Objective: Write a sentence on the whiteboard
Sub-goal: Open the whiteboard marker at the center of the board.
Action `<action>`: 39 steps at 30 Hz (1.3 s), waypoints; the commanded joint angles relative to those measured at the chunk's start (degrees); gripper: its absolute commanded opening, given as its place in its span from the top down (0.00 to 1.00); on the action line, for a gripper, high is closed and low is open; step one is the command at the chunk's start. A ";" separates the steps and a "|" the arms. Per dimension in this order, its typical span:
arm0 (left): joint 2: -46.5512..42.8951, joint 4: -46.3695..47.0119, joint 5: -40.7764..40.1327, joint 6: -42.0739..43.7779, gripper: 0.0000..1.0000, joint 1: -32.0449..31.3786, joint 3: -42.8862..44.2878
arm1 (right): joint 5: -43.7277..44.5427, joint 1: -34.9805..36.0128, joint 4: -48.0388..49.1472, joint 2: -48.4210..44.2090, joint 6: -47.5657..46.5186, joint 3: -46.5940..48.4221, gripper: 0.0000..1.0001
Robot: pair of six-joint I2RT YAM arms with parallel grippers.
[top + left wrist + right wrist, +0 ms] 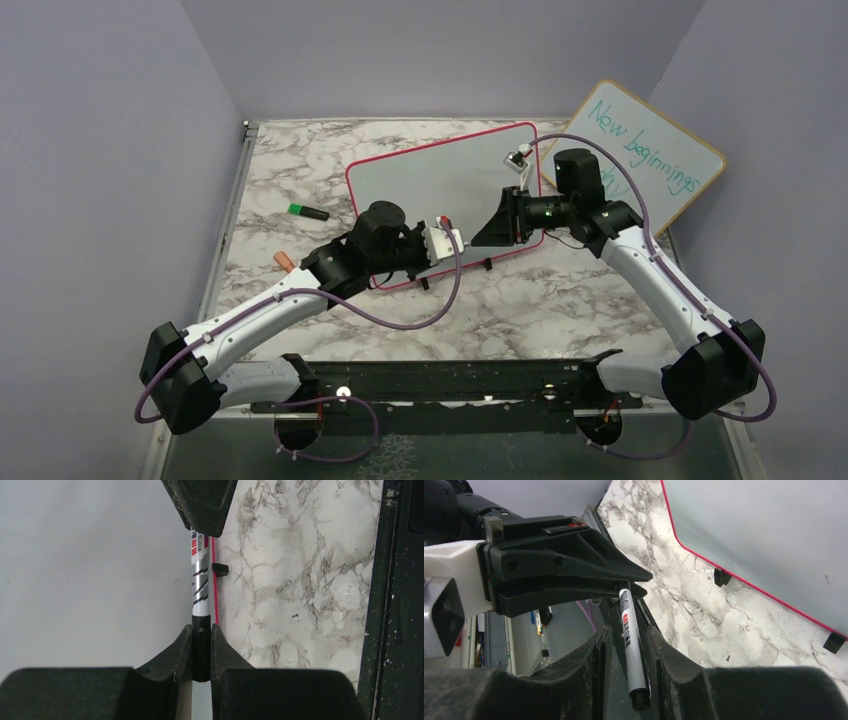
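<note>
Tabletop (560, 300): white marble pattern with grey veining and a metal strip along the left edge.

Whiteboard (420, 180): stands tilted in the far middle, turned askew to the tabletop's edges. It has a thin red frame and small black feet (722, 577) that stand on the marble.

Green marker (307, 211): lies on its side just left of the whiteboard, apart from it.

Small orange item (285, 261): lies nearer the front left; too small to identify.

Second board (650, 160): has teal writing and leans at the far right corner. Its lower edge is hidden, so contact with the tabletop cannot be confirmed.

Black rail (450, 380): runs along the near edge.
</note>
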 commanded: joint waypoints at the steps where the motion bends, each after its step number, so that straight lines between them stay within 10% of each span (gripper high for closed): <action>1: 0.44 -1.84 1.10 2.53 1.00 0.33 3.53 | -1.89 0.75 -2.74 0.65 -2.20 1.79 0.65; 39: 1.38 -2.54 3.05 3.43 1.00 0.39 5.18 | -4.04 0.79 -4.17 0.82 -3.74 3.24 0.72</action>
